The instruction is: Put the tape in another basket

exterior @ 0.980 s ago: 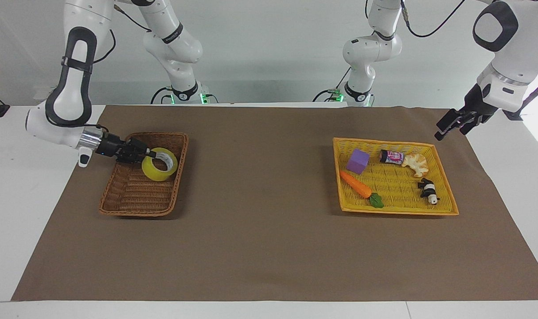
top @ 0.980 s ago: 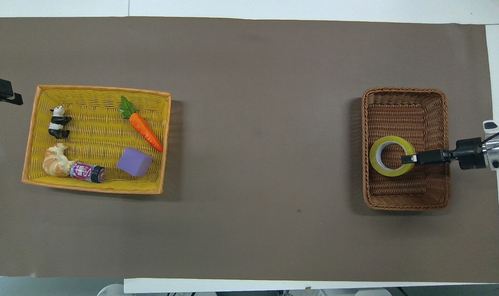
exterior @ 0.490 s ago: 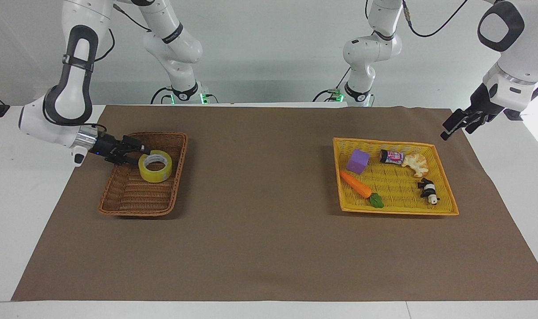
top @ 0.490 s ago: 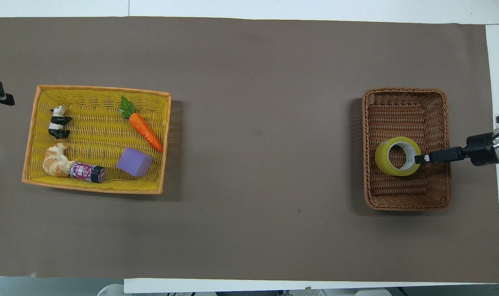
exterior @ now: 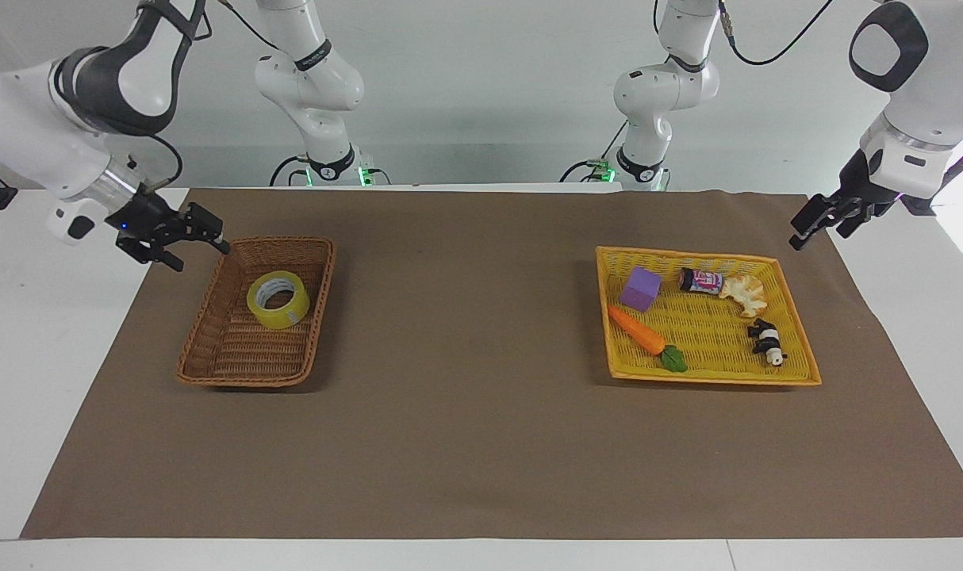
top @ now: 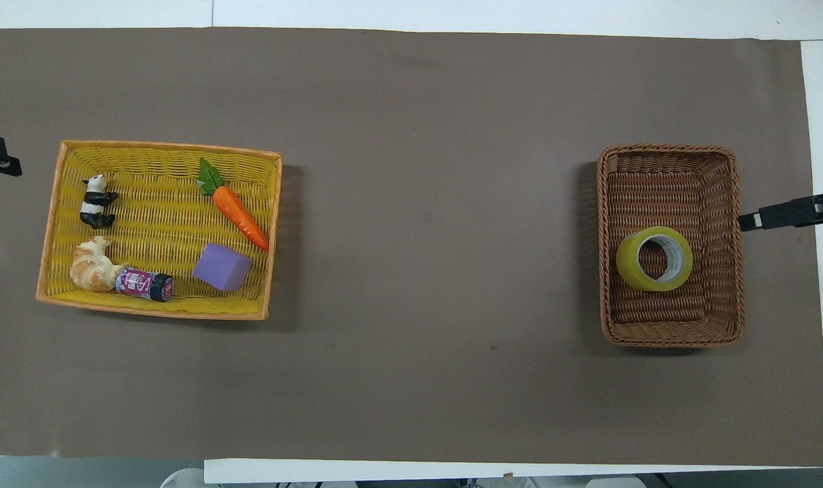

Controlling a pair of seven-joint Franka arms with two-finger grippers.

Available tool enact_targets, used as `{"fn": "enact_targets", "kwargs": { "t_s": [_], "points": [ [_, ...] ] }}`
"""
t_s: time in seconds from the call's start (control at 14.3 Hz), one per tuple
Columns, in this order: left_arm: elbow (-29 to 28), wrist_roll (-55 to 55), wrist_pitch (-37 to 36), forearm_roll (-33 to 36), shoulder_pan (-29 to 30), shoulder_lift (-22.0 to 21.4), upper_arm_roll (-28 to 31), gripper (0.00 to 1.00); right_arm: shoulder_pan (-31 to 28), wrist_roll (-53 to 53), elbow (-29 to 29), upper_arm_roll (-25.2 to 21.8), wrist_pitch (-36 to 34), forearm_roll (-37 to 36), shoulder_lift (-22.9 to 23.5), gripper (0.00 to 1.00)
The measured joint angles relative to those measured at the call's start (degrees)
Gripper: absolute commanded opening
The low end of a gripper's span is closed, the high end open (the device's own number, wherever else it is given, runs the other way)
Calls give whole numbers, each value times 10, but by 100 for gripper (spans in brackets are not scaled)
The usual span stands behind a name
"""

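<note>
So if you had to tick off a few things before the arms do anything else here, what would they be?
1. Tape lies inside the brown basket: ok.
2. Right hand is off the tape, fingers open, over the mat at the basket's rim: ok.
3. Left hand waits off the yellow tray, touching nothing: ok.
4. Tray's things (cube, carrot, panda) lie inside it: ok.
5. Left hand's fingers open or shut: open.

Tape (exterior: 278, 299) lying in brown basket (exterior: 212, 333), right gripper (exterior: 198, 240) open just beside rim, left gripper (exterior: 821, 222) waiting
</note>
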Motion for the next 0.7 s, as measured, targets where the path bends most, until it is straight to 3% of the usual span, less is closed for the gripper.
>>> {"fn": "enact_targets", "kwargs": {
  "t_s": [0.35,0.7],
  "points": [
    [12,2,-41,0,5,-13,-2,99,10,181,67,16,-102,-82,-23,100],
    [12,17,-51,-1,7,-17,-3,100,14,203,116,48,-148,-140,-17,100]
  ]
}}
